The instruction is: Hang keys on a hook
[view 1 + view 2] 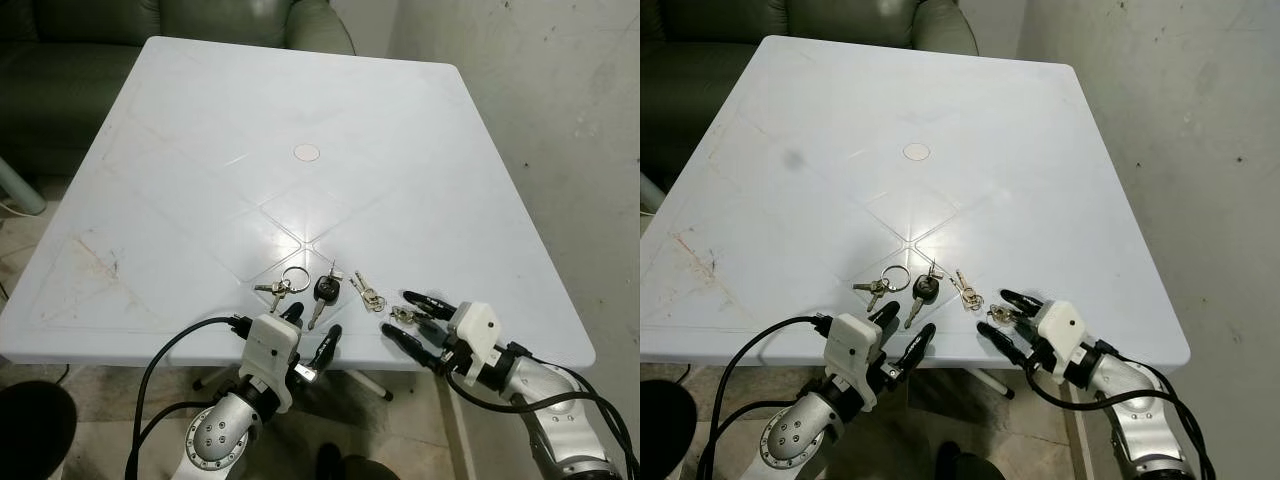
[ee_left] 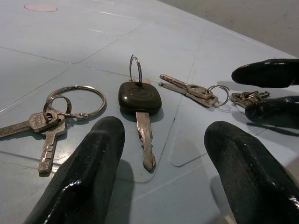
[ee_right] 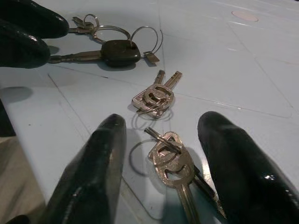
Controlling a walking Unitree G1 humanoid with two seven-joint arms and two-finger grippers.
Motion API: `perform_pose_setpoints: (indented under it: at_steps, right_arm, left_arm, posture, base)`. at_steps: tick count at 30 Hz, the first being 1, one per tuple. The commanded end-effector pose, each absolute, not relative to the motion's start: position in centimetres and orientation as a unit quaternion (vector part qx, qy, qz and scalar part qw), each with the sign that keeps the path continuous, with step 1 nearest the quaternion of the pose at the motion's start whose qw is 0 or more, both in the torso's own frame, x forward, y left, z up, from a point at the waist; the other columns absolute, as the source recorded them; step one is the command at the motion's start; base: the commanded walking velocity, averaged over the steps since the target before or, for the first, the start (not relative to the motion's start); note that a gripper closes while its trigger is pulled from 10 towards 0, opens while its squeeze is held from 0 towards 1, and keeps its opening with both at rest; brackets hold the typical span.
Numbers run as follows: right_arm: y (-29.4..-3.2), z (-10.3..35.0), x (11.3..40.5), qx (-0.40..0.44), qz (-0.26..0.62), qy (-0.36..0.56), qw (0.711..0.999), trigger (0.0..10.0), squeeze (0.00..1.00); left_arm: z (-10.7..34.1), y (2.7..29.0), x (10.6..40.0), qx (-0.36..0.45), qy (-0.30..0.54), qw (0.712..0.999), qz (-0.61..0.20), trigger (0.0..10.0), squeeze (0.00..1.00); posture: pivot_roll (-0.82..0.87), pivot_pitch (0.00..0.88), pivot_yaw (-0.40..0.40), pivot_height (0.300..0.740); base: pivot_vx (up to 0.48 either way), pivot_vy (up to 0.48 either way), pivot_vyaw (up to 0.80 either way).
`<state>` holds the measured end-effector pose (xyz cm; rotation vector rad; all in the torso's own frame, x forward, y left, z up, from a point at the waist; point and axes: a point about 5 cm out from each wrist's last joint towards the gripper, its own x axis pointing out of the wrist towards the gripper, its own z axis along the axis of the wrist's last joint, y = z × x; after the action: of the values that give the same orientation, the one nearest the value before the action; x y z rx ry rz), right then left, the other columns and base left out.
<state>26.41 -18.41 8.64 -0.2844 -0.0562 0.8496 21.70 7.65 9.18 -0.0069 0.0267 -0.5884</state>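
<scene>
Several key sets lie near the front edge of the white table (image 1: 200,180). From left to right they are a bunch on a large ring (image 1: 283,284), a black-headed car key (image 1: 325,292), a small silver pair (image 1: 366,293) and another silver bunch (image 1: 405,314). My left gripper (image 1: 312,328) is open at the table edge, its fingers (image 2: 88,172) straddling the tip of the car key (image 2: 139,98) without touching it. My right gripper (image 1: 415,320) is open too. Its fingers (image 3: 93,168) stand on either side of the silver bunch (image 3: 170,161), low over the table.
A dark green sofa (image 1: 80,40) stands behind the table and a pale wall (image 1: 560,100) runs along the right. A round cap (image 1: 306,152) marks the table's middle. The two grippers are close together, with the silver pair (image 3: 156,95) between them.
</scene>
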Motion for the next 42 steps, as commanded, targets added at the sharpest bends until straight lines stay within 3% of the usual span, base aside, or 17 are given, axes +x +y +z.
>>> perform_pose_setpoints:
  at_steps: [1,9,10,11,14,21,22,25,26,29,31,34,35,36,37,38,42]
  right_arm:
    - [-18.7,8.5,26.4,-0.141,0.405,-0.024,0.903,0.0,0.00]
    - [-18.8,8.5,26.2,-0.149,0.413,-0.025,0.898,0.4,0.00]
    - [-18.9,8.4,26.1,-0.150,0.413,-0.024,0.898,1.0,0.00]
    - [-18.9,8.4,26.1,-0.150,0.413,-0.023,0.898,0.4,0.00]
    - [-19.0,8.4,26.0,-0.151,0.413,-0.023,0.898,1.6,0.00]
    - [-19.0,8.4,25.9,-0.151,0.413,-0.024,0.898,2.3,0.00]
    - [-19.0,8.3,25.9,-0.150,0.413,-0.024,0.898,3.5,0.00]
    - [-19.0,8.4,25.9,-0.154,0.412,-0.027,0.898,4.7,0.00]
    - [-19.0,8.4,25.9,-0.153,0.412,-0.026,0.898,6.8,0.00]
    - [-19.0,8.3,26.0,-0.150,0.409,-0.026,0.900,10.0,0.00]
    - [-19.0,8.3,26.0,-0.149,0.406,-0.026,0.901,10.0,0.00]
    - [-19.0,8.3,26.2,-0.144,0.400,-0.028,0.905,9.3,0.00]
    - [-19.0,8.4,26.3,-0.140,0.395,-0.029,0.908,4.7,0.00]
    - [-19.0,8.5,26.5,-0.137,0.387,-0.030,0.911,3.8,0.00]
    - [-19.1,8.6,26.6,-0.137,0.382,-0.031,0.913,3.8,0.00]
    - [-19.1,8.6,26.7,-0.132,0.378,-0.031,0.916,0.2,0.00]
    - [-19.2,8.8,27.0,-0.123,0.363,-0.027,0.923,0.0,0.00]
  left_arm:
    - [9.5,7.4,21.5,-0.003,0.010,0.955,-0.298,10.0,0.00]
    - [9.5,7.3,21.4,-0.006,0.012,0.955,-0.296,10.0,0.00]
    - [9.4,7.3,21.3,-0.006,0.013,0.955,-0.296,10.0,0.00]
    - [9.4,7.3,21.3,-0.007,0.013,0.955,-0.296,10.0,0.00]
    - [9.4,7.3,21.2,-0.009,0.014,0.955,-0.297,10.0,0.00]
    - [9.4,7.3,21.1,-0.010,0.015,0.955,-0.297,10.0,0.00]
    - [9.4,7.3,21.1,-0.010,0.016,0.955,-0.297,10.0,0.00]
    - [9.4,7.3,21.1,-0.010,0.016,0.955,-0.297,10.0,0.00]
    - [9.4,7.3,21.1,-0.010,0.016,0.955,-0.297,10.0,0.00]
    - [9.4,7.3,21.1,-0.011,0.017,0.955,-0.297,10.0,0.00]
    - [9.4,7.3,21.1,-0.011,0.017,0.955,-0.297,10.0,0.00]
    - [9.4,7.3,21.1,-0.012,0.018,0.955,-0.297,10.0,0.00]
    - [9.4,7.3,21.1,-0.013,0.018,0.954,-0.297,10.0,0.00]
    - [9.4,7.2,21.1,-0.013,0.017,0.955,-0.297,10.0,0.00]
    - [9.4,7.2,21.1,-0.013,0.017,0.955,-0.297,10.0,0.00]
    - [9.4,7.2,21.1,-0.013,0.017,0.955,-0.297,10.0,0.00]
    - [9.4,7.2,21.0,-0.013,0.017,0.954,-0.297,10.0,0.00]
  posture:
    - [-0.10,0.195,-0.076,0.740]
    - [-0.10,0.198,-0.078,0.740]
    - [-0.10,0.201,-0.077,0.740]
    - [-0.10,0.201,-0.077,0.740]
    - [-0.10,0.203,-0.076,0.740]
    - [-0.10,0.205,-0.075,0.740]
    - [-0.10,0.204,-0.074,0.740]
    - [-0.10,0.205,-0.074,0.740]
    - [-0.10,0.205,-0.074,0.740]
    - [-0.10,0.206,-0.074,0.740]
    - [-0.10,0.205,-0.074,0.740]
    - [-0.10,0.205,-0.075,0.740]
    - [-0.10,0.204,-0.075,0.740]
    - [-0.10,0.204,-0.076,0.740]
    - [-0.10,0.202,-0.076,0.740]
    - [-0.10,0.202,-0.076,0.740]
    - [-0.10,0.203,-0.075,0.740]
  base:
    - [0.000,0.000,0.00]
    - [0.000,0.000,0.00]
    - [0.000,0.000,0.00]
    - [0.000,0.000,0.00]
    - [0.000,0.000,0.00]
    - [0.000,0.000,0.00]
    - [0.000,0.000,0.00]
    - [0.000,0.000,0.00]
    - [0.000,0.000,0.00]
    - [0.000,0.000,0.00]
    - [0.000,0.000,0.00]
    - [0.000,0.000,0.00]
    - [0.000,0.000,0.00]
    - [0.000,0.000,0.00]
    - [0.000,0.000,0.00]
    - [0.000,0.000,0.00]
    - [0.000,0.000,0.00]
